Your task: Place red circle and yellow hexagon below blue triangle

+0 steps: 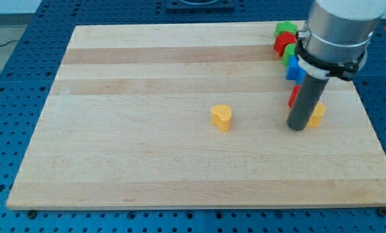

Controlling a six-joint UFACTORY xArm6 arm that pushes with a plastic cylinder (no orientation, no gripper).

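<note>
**Tip between hexagon and circle**

Nearest the view's bottom, my tip (297, 127) holds nothing, touching the yellow hexagon (317, 116) on its right. Red circle (294, 96) sits just above, behind the rod; blue triangle (295, 69) higher still. Hexagon and circle are already below the triangle.

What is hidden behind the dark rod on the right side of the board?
Behind the rod, a red block shows at its left edge and a yellow block at its right, beside my tip. Their shapes stay covered. A blue block sits above.
</note>
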